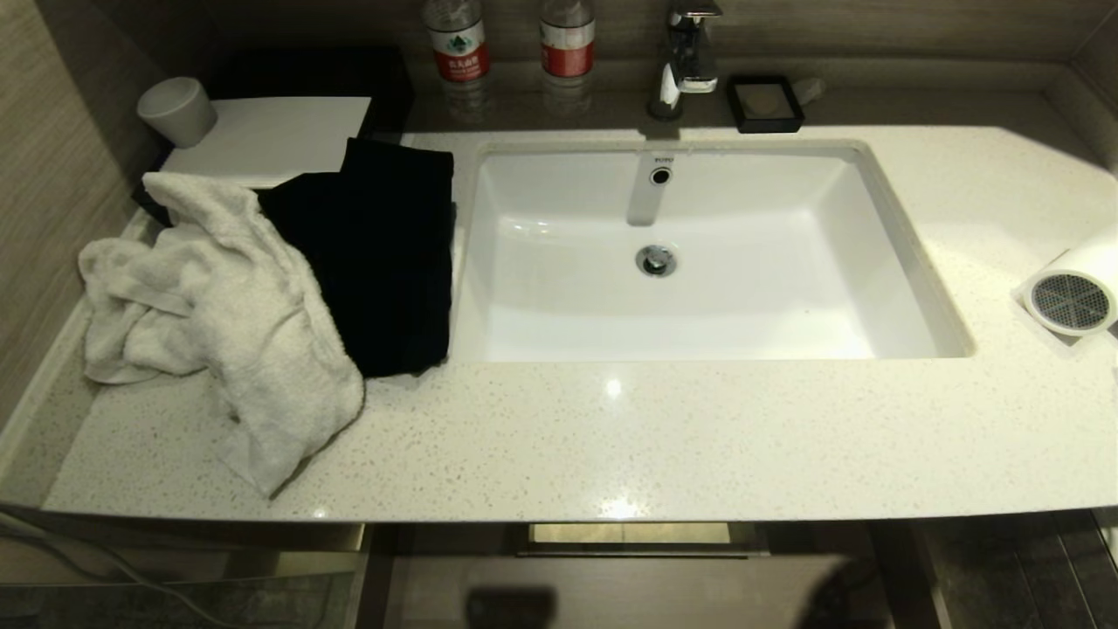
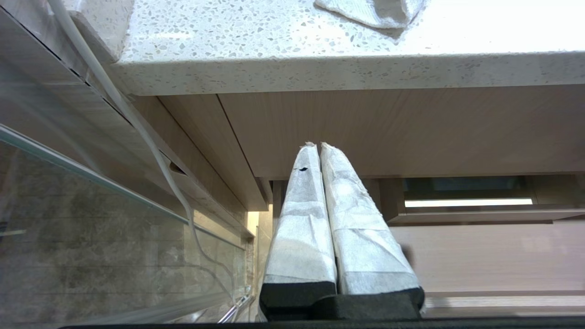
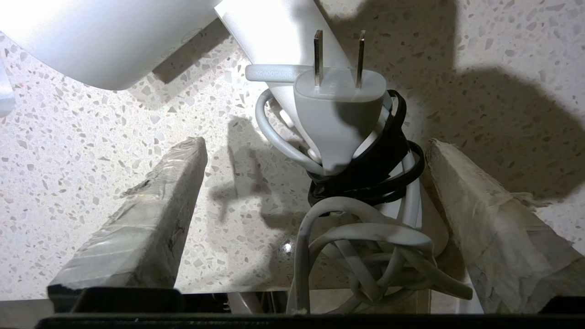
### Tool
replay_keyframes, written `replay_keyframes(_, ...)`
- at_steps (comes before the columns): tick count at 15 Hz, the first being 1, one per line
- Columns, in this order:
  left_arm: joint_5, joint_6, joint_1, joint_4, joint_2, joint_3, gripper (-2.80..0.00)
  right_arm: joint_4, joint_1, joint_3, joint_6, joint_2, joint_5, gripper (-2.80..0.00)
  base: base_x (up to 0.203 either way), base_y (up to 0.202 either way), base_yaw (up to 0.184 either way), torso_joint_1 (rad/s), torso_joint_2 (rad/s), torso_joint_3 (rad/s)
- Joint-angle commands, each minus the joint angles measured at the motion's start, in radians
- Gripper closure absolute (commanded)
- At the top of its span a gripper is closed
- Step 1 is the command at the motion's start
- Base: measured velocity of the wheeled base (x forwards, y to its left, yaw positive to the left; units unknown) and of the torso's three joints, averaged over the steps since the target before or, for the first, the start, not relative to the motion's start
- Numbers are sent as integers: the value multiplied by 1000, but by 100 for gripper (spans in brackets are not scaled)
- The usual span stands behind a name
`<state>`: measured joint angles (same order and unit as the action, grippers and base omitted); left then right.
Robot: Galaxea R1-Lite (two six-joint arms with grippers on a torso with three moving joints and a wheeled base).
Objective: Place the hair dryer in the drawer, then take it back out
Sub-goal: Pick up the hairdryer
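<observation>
At the worktop's right edge, just right of the sink [image 1: 908, 253], lies the hair dryer [image 1: 1073, 293], grey grille facing the basin, barrel running off toward that edge. Around its stubby handle [image 3: 283, 41], a bundled cord [image 3: 365, 237] tied with a black strap, plug [image 3: 338, 114] prongs up. Over that bundle hovers the right gripper [image 3: 315, 151], fingers spread wide, one on each side, holding nothing. Judged step: either reaching for a first grasp or just after setting down; cannot tell which. Next move, if picking up: lower, close squarely on handle, not loose cord. Below the front edge, the drawer [image 1: 629, 533], pulled open. Parked low by the cabinet front, the left gripper [image 2: 317, 146], fingers pressed together.
</observation>
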<state>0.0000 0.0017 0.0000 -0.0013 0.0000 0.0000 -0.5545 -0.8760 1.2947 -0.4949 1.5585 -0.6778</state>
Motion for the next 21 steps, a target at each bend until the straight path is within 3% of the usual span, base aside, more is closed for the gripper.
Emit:
replay_keyframes(1,0,0,0,0,-2,0,0,-4,0,-5,-2,-6,-5,-280,0,0,0,0,0,0)
replay_keyframes(13,0,0,0,-2,0,0,0,-1,-18,-143,-5,-57,3,-280,0,0,0,0,0,0)
replay_keyframes(21,0,0,0,0,-2,0,0,11,-18,-67,-134,46,-6,-280,0,0,0,0,0,0)
